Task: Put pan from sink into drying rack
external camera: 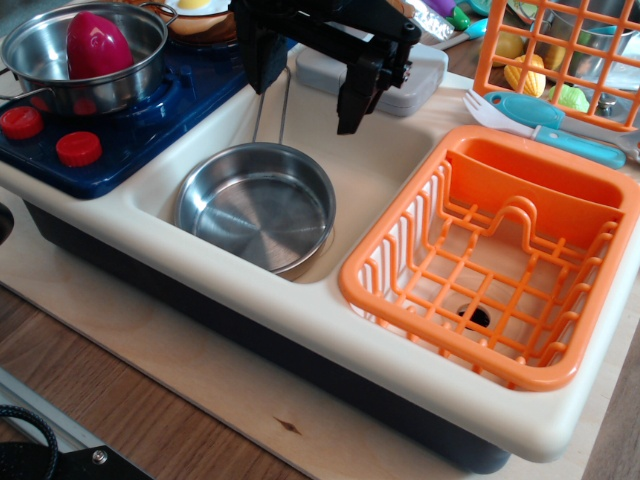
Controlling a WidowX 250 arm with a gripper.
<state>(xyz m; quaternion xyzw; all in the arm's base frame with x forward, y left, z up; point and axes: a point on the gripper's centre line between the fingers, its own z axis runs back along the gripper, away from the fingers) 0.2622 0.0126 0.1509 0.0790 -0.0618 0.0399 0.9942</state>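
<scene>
The shiny steel pan lies flat in the left part of the cream sink. Its thin wire-loop handle points to the back and leans on the sink's rear wall. The orange drying rack sits in the right part of the sink and has nothing in it; the drain hole shows through its grid bottom. My black gripper hangs above the back of the sink, over the pan's handle. Its jaws are apart, the left one over the handle, and hold nothing.
A deeper steel pot with a magenta toy stands on the blue stove at left, with red knobs. A grey block, a teal utensil and a taller orange wire basket with toy food stand behind.
</scene>
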